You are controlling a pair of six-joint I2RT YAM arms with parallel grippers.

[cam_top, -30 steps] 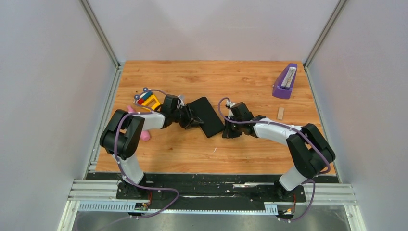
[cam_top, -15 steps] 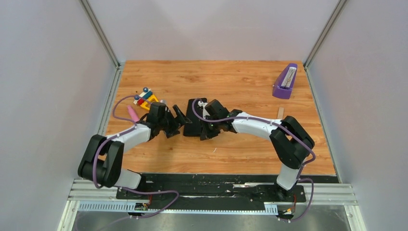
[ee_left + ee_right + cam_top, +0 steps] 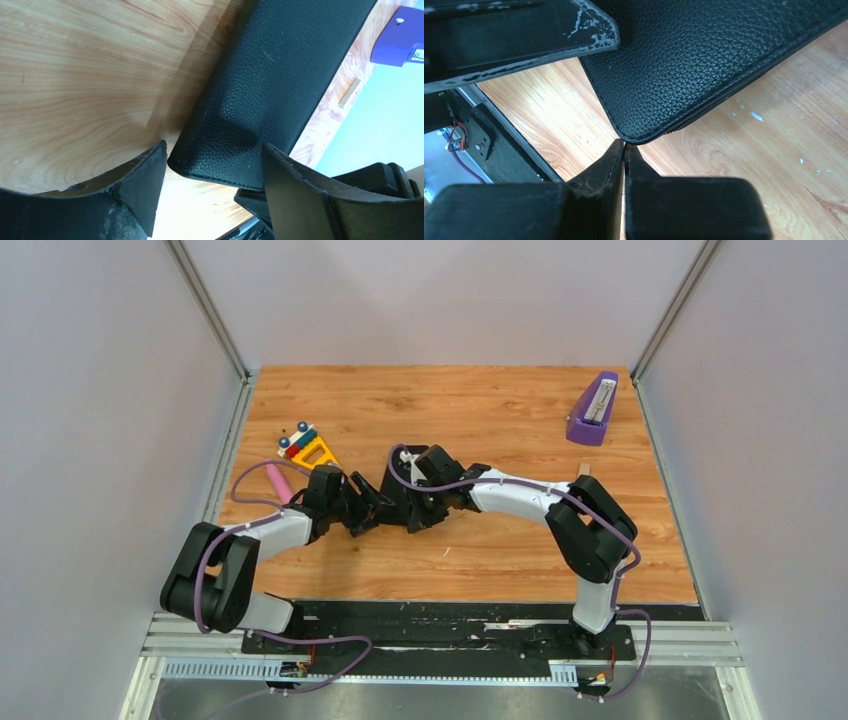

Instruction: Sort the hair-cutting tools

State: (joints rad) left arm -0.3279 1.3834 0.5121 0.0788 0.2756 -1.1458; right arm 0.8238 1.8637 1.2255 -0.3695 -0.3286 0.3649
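Observation:
The hair-cutting tools are out of view. A black grained zip case [image 3: 399, 502] lies mid-table. My left gripper [image 3: 368, 504] stands open at its left side. In the left wrist view one rounded corner of the case [image 3: 270, 90] sits between the spread fingers of the left gripper [image 3: 214, 147], touching neither. My right gripper [image 3: 421, 514] reaches over the case from the right. Seen from the right wrist, the right gripper [image 3: 625, 146] is shut, its tips right against the rim of a case [image 3: 704, 55] corner, with nothing visible between them.
A pink tube [image 3: 277, 480] and a colourful toy [image 3: 307, 448] lie behind my left arm. A purple object [image 3: 592, 410] stands at the back right, with a small wooden block [image 3: 583, 474] nearer. The left gripper's finger [image 3: 524, 35] crosses the top of the right wrist view.
The left gripper let go of the case, opened and drew back to the left. The right arm swung left, and the case slid left and turned with it.

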